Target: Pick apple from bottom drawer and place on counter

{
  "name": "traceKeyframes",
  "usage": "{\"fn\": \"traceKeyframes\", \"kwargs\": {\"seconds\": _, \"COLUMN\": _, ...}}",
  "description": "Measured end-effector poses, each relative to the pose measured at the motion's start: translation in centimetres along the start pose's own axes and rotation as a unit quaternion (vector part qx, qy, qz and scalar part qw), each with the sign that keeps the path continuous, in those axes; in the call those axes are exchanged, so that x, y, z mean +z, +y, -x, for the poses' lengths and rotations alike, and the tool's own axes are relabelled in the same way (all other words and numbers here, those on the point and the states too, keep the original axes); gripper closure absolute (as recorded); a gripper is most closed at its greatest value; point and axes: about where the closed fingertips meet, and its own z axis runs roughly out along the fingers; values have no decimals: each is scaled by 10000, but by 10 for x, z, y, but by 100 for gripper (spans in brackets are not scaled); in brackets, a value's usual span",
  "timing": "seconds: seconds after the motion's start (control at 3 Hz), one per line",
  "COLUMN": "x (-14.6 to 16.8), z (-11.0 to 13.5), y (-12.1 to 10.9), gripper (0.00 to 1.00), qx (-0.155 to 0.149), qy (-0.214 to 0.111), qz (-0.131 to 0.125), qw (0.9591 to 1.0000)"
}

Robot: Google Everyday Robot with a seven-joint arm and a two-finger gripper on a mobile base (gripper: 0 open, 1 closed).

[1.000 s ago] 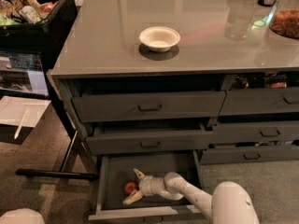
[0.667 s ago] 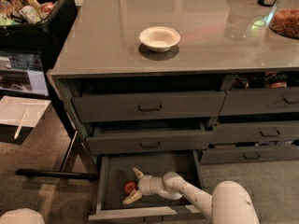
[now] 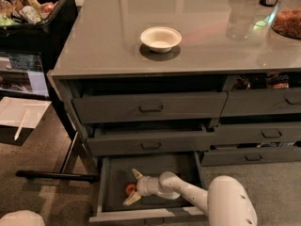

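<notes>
The bottom drawer (image 3: 113,173) is pulled open at the lower middle, with a flat dark floor. A small red apple (image 3: 130,189) lies on that floor toward the left. My gripper (image 3: 132,187) reaches into the drawer from the right on a white arm. Its two pale fingers are spread open, one behind the apple and one in front, with the apple between them. The glossy grey counter (image 3: 108,36) spans the top of the cabinet above.
A white bowl (image 3: 160,38) sits on the counter. A glass (image 3: 240,18) and a jar of orange snacks (image 3: 287,20) stand at the back right. A black bin (image 3: 33,18) of groceries is at the left. The drawers above are slightly ajar.
</notes>
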Motion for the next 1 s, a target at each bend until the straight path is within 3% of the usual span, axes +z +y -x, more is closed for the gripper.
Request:
{"fn": "traceKeyframes", "kwargs": {"seconds": 0.33, "x": 7, "z": -10, "y": -4, "gripper": 15, "qx": 31, "qy": 338, "qz": -29, "qw": 9994}}
{"fn": "traceKeyframes", "kwargs": {"seconds": 0.67, "x": 1, "z": -16, "y": -6, "gripper": 38, "qx": 91, "qy": 460, "qz": -113, "qw": 9988}}
{"fn": "traceKeyframes", "kwargs": {"seconds": 1.0, "x": -16, "z": -15, "y": -6, "gripper": 62, "qx": 124, "qy": 347, "qz": -249, "qw": 9990}}
